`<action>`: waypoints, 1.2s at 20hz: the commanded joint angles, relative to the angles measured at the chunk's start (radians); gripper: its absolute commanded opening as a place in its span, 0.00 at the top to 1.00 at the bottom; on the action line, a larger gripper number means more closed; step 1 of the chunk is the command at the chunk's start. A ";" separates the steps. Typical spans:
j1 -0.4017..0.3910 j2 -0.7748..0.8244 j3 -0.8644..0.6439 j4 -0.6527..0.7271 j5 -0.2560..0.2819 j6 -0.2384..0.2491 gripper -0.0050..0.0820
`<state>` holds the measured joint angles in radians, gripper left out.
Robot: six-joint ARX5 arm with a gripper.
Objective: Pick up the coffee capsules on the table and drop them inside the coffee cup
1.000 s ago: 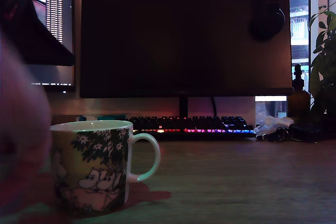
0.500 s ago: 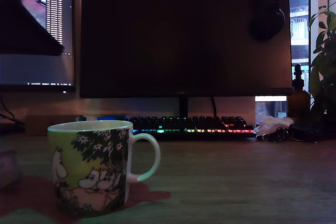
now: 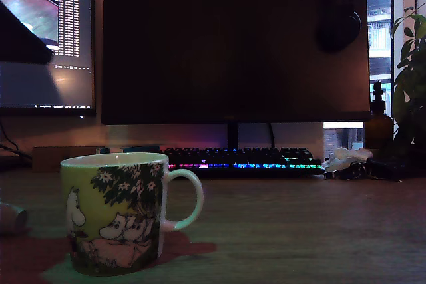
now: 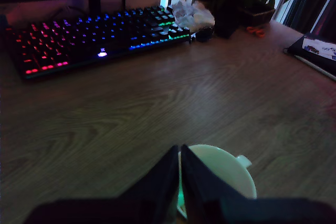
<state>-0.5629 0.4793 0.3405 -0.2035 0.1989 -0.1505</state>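
My pincer [image 4: 180, 182], pressed together, hangs over the coffee cup [image 4: 223, 174], whose handle points to about two o'clock; perhaps nothing is pinched.

Yellow-green coffee cup [image 3: 114, 212] upright on table [image 3: 299, 231] — handle toward exterior view's right.

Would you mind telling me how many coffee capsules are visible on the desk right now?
1: a pale coffee capsule lies on the table at the exterior view's far left edge, beside the coffee cup. Others may be hidden inside the cup or outside the frame.
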 commanded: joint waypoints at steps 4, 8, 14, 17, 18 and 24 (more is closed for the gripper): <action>-0.003 -0.098 0.008 -0.112 -0.056 -0.090 0.97; -0.003 -0.204 0.008 -0.201 -0.159 -0.225 0.97; -0.017 -0.253 0.008 -0.283 -0.237 -0.352 0.97; -0.045 -0.253 0.008 -0.345 -0.341 -0.370 0.97; -0.054 -0.253 0.008 -0.351 -0.356 -0.374 0.97; -0.105 -0.252 0.008 -0.351 -0.402 -0.433 0.97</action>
<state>-0.6628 0.2348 0.3424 -0.5613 -0.2001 -0.5751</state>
